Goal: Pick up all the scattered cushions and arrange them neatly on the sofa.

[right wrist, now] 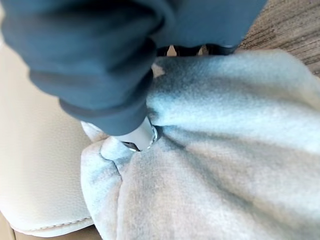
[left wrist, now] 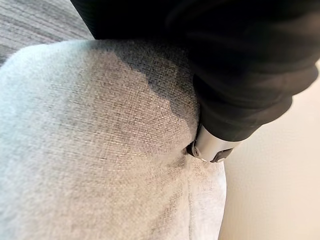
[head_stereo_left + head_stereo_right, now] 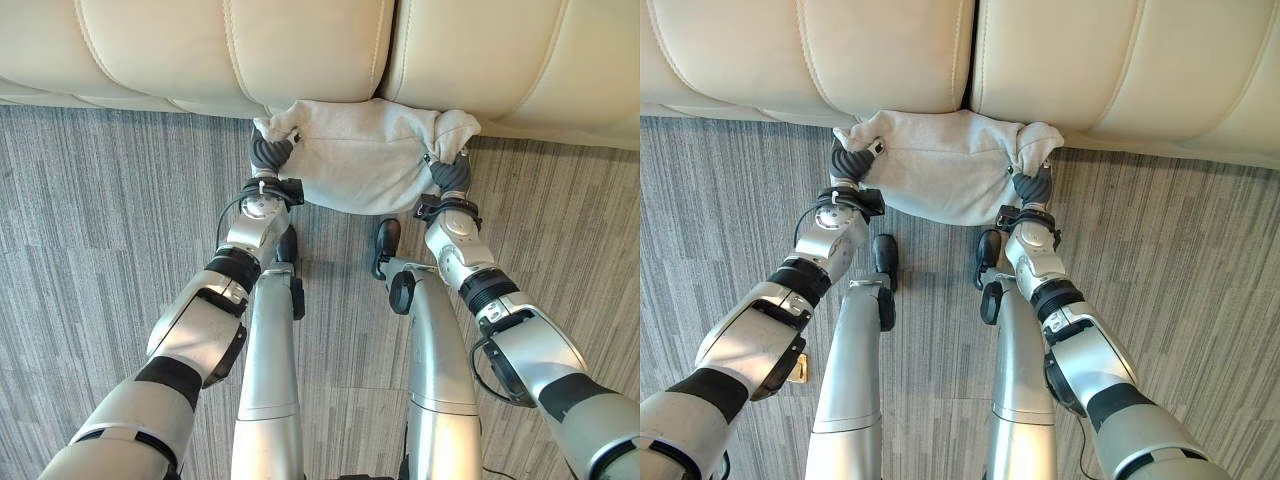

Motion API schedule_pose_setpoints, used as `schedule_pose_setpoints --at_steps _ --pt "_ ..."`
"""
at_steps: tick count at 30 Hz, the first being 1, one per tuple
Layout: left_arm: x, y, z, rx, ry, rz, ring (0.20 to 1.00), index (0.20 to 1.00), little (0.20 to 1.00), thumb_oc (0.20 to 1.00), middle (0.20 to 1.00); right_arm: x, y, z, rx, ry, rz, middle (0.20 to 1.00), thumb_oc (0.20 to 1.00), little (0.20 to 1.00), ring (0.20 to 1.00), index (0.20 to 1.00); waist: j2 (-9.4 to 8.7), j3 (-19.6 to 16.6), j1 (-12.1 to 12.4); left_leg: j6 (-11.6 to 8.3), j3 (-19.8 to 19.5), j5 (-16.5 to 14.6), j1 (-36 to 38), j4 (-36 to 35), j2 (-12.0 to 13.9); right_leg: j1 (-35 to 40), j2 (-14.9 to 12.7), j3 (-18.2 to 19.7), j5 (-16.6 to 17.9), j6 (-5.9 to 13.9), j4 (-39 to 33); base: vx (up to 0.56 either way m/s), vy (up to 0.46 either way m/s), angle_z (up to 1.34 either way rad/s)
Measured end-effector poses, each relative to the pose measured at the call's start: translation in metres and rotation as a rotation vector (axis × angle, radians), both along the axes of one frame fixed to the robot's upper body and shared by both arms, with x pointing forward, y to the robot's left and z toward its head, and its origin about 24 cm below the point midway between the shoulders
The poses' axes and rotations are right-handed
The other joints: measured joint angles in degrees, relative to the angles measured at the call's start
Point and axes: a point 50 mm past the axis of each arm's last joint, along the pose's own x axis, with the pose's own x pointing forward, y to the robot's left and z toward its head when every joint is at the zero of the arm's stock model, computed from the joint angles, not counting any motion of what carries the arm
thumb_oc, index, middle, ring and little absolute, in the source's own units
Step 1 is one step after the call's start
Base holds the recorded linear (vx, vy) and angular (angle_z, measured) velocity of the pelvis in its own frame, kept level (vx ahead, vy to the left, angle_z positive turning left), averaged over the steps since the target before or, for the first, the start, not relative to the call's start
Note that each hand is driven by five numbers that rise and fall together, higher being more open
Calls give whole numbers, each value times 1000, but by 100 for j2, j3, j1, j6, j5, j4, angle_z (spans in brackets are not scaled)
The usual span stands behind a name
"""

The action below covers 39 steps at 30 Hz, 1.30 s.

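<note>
One cushion [image 3: 365,155], pale grey fabric, logged between both hands at the foot of the sofa [image 3: 300,50].

Left hand [image 3: 272,150]: dark ribbed cover against the cushion's left end. In my left wrist feed a silver finger [image 2: 210,147] digs into the cloth, which puckers around it; I count that as gripping the cushion. The rest of that hand's fingers are hidden by the cover.

Right hand [image 3: 450,172]: same posture at the cushion's right end. My right wrist feed shows a finger [image 1: 140,137] pressed into a bunched corner of fabric; closed on the cushion.

Edges and room: the cushion's upper edge touches the front of the cream sofa, right at the seam where two seat sections meet. Its lower edge hangs over the striped grey carpet [image 3: 100,220]. Carpet to either side of the arms lies open, wide on the left and on the right.

Position: cushion spans the gap between the two hands, held crosswise, its corners bunched up at each hand, its middle sagging slightly toward me.
</note>
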Motion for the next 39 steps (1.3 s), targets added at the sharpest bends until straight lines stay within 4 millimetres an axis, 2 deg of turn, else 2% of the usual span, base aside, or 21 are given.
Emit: schedule_pose_setpoints --at_steps 1,2,3,4,6,9,11,12,14,17,21,22,23,25,26,27,28,30,34,39 --pt "-3 1 7 -33 -30 -9 200 200 200 200 200 -2 0 7 32 -27 9 200 200 200 200 200 40 146 11 9 40 -4 180 -35 9 188 -32 -33 -16 -18 -40 -18 44 4" --pt "-11 -3 12 -81 -85 -37 200 200 200 200 200 -8 0 15 71 -78 20 200 200 200 200 200 106 466 -11 -125 -30 87 519 -145 22 549 -57 -99 51 -30 -108 -2 31 6" --pt "-13 -1 8 -84 -83 -33 200 200 200 200 200 -9 -2 10 77 -66 12 200 200 200 200 200 119 584 -10 -113 -13 118 860 -343 22 880 -58 -100 56 -21 -305 -6 22 4" --pt "-17 -3 -4 -101 -60 -36 200 200 200 200 200 -11 -2 -2 77 -36 13 200 200 200 200 200 115 535 -7 -86 -2 124 1130 -561 20 1125 -49 -95 78 -5 -502 -5 36 1" --pt "-35 1 -32 -155 -52 -41 200 200 200 200 200 -30 -1 -37 90 13 41 200 200 200 200 200 148 -103 -2 -28 74 145 1287 -894 31 1246 -48 -93 85 38 -801 -11 38 -1" --pt "-59 4 -48 -243 -86 -52 200 200 200 200 200 -57 3 -63 124 29 97 200 200 200 200 200 140 -206 3 -25 123 254 2174 -1477 25 2112 -28 -94 186 113 -1363 0 0 0" --pt "-68 6 -55 -264 -81 -53 200 200 200 200 200 -67 2 -69 129 30 114 200 200 200 200 200 136 -207 -10 12 140 302 2492 -1746 14 2435 -23 -94 232 160 -1623 36 2 0" --pt "-73 8 -65 -267 -60 -44 200 200 200 200 200 -73 2 -76 120 42 126 200 200 200 200 200 124 -212 -24 -46 139 379 2765 -1903 2 2707 -12 -91 295 191 -1788 95 -9 -1" --pt "-82 12 -82 -276 -18 -29 200 200 200 200 200 -83 1 -87 119 66 146 200 200 200 200 200 89 -221 -44 -40 162 377 3235 -2140 5 3184 -19 -108 294 231 -2030 55 -4 -2" --pt "-112 20 -114 -288 53 -35 200 200 200 200 200 -115 -4 -107 107 101 195 200 200 200 200 200 -43 -267 -62 17 280 618 4618 -3081 -23 4471 -53 -141 469 312 -2793 114 -2 -1" --pt "-141 38 -129 -215 79 -88 200 200 200 200 200 -141 -14 -111 55 89 274 200 200 200 200 200 -158 -378 -86 35 346 668 6102 -3895 23 5913 -16 -239 486 384 -3569 184 1 -5" --pt "-148 38 -131 -215 83 -107 200 200 200 200 200 -147 -16 -108 51 74 284 200 200 200 200 200 -180 -449 -84 52 387 722 6351 -4105 34 6137 8 -238 518 397 -3741 181 -12 -11" --pt "-153 37 -134 -219 87 -116 200 200 200 200 200 -150 -16 -108 43 62 298 200 200 200 200 200 -200 -676 -83 57 411 746 6416 -4230 38 6179 27 -224 556 404 -3836 185 -18 -11" --pt "-153 43 -132 -213 78 -112 200 200 200 200 200 -147 -21 -102 38 39 293 200 200 200 200 200 -195 -802 -83 64 434 760 6531 -4361 52 6305 39 -227 585 428 -3974 184 -21 -7" --pt "-160 46 -133 -203 83 -122 200 200 200 200 200 -152 -24 -101 21 39 315 200 200 200 200 200 -193 -805 -72 76 453 873 6972 -4714 70 6710 84 -228 701 439 -4305 221 -47 -7" --pt "-169 46 -140 -201 108 -143 200 200 200 200 200 -160 -26 -106 13 52 339 200 200 200 200 200 -129 -1058 -78 73 452 894 7189 -4889 87 6957 114 -232 741 453 -4533 203 -55 -10" --pt "-170 47 -140 -204 108 -142 200 200 200 200 200 -160 -28 -104 10 46 335 200 200 200 200 200 -109 -1145 -93 70 473 896 7272 -5021 104 7028 130 -240 746 463 -4642 237 -82 -11" --pt "-178 49 -144 -207 127 -132 200 200 200 200 200 -165 -28 -105 -12 63 357 200 200 200 200 200 -82 -1176 -72 52 570 1011 7829 -5427 156 7544 208 -222 859 480 -5047 117 -76 -16" --pt "-183 48 -145 -215 132 -137 200 200 200 200 200 -171 -29 -108 -14 76 350 200 200 200 200 200 40 -1516 -112 28 570 1027 8076 -5632 228 7867 297 -233 920 480 -5384 84 -114 -2" --pt "-182 47 -144 -218 125 -139 200 200 200 200 200 -172 -30 -109 -22 83 345 200 200 200 200 200 43 -1569 -150 -62 559 1091 8008 -5470 374 7912 455 -221 973 431 -5403 24 -184 3"
